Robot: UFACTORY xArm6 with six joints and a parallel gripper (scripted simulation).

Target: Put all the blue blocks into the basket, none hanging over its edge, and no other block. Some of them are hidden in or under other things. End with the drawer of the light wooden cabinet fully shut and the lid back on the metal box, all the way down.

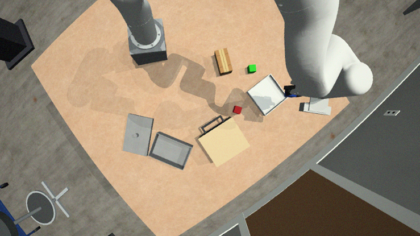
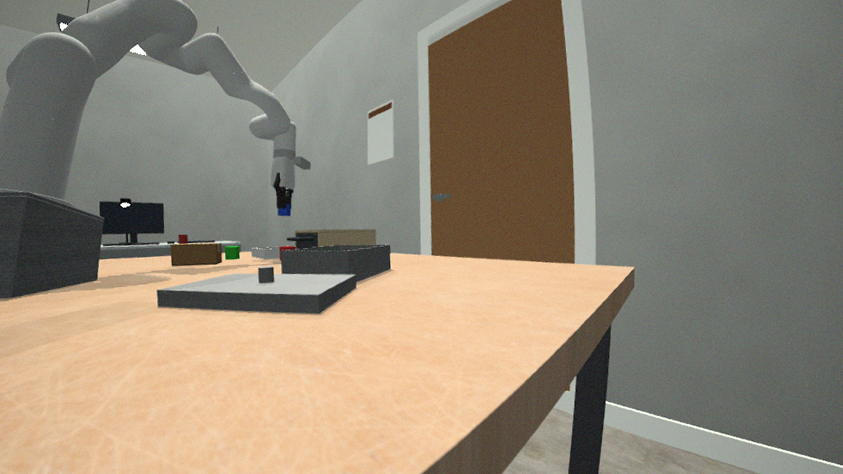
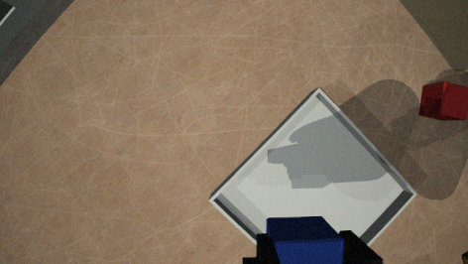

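Lid (image 1: pixel 145 135) (image 2: pixel 209 288) off, on counter (image 1: pixel 190 216) (image 2: pixel 223 395) (image 3: pixel 124 89); open metal box (image 1: pixel 170 150) (image 2: pixel 317 263) beside it. We see cabinet (image 1: pixel 223 141) (image 2: pixel 346 237), red block (image 1: pixel 237 109) (image 2: pixel 285 249) (image 3: pixel 443 101), basket (image 1: pixel 264 114) (image 2: pixel 265 252) (image 3: pixel 263 145). Our jaws, partly open, grip a blue block (image 1: pixel 292 95) (image 2: pixel 283 212) (image 3: pixel 308 248) above the counter, near the basket.

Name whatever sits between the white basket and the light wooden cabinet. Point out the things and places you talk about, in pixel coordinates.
The red block (image 1: pixel 237 109) (image 3: pixel 442 101), seen in the top view between basket (image 1: pixel 265 94) (image 3: pixel 327 159) and cabinet (image 1: pixel 224 142).

over the basket (image 1: pixel 257 105) (image 3: pixel 268 145) — open from above, it seems; low rim around.
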